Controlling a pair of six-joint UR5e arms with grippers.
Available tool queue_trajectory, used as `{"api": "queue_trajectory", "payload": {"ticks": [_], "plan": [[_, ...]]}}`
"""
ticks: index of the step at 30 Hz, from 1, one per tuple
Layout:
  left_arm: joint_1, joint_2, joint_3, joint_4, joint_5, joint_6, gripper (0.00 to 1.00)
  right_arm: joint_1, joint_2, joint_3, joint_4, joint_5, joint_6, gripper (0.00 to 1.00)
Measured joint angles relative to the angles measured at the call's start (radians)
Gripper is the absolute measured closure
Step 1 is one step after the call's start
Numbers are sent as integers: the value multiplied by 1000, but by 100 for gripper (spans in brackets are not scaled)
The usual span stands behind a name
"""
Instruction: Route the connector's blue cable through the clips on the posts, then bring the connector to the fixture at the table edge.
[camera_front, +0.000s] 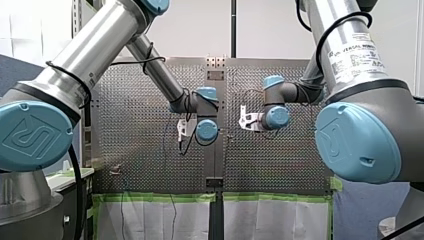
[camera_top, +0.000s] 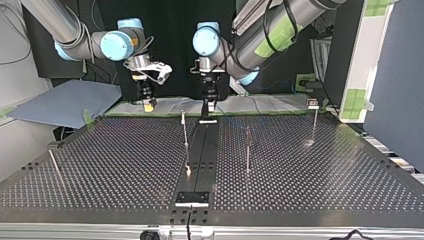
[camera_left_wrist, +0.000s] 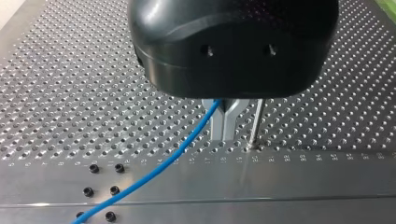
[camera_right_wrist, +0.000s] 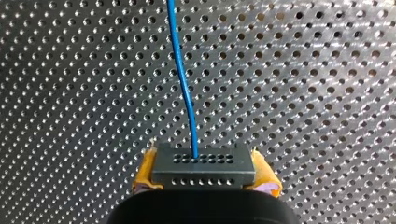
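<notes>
At the upper left of the top view, my right tool (camera_top: 148, 104) hangs over the far edge of the worktop (camera_top: 125, 150). Its wrist view shows it closed on the connector (camera_right_wrist: 204, 169), a dark block with rows of small holes clamped between the yellow pads (camera_right_wrist: 145, 173). The blue cable (camera_right_wrist: 183, 79) leaves the middle of the connector's face and runs ahead over the perforated plate.

At upper centre of the top view stands my left tool (camera_left_wrist: 225, 122). Its metal fingers are drawn together with the cable passing at their root, so it appears to pinch the cable. A thin post (camera_left_wrist: 255, 123) stands just beside the fingers. Below them the cable falls away in a slack curve.

Handling:
1. The cable is thin, light and limp. It will sag and follow whichever tool leads.
2. The connector is rigid. Grip its flat sides, as it is gripped now.
3. Hold the cable near the post being threaded, and avoid hard pulls at the connector's face.

Routing looks barely begun. The clips are too small to make out. The fixture (camera_top: 192, 198), at lower centre of the top view, lies well apart from both tools.
</notes>
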Motion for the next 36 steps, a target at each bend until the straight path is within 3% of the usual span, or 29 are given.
{"api": "queue_trajectory", "payload": {"ticks": [8, 17, 27, 36], "plan": [[-6, -7, -13, 14, 2, 1, 100, -9, 3, 14, -37, -4, -14, 100], [-15, -71, -13, 54, -1, 5, 100, -10, 45, 15, -54, -23, -42, 100], [-19, -90, -11, 64, -8, 14, 100, -10, 113, 15, -99, -29, -45, 100], [-23, -90, -10, 68, -9, 25, 100, -27, 145, 15, -167, -41, -41, 100]]}}
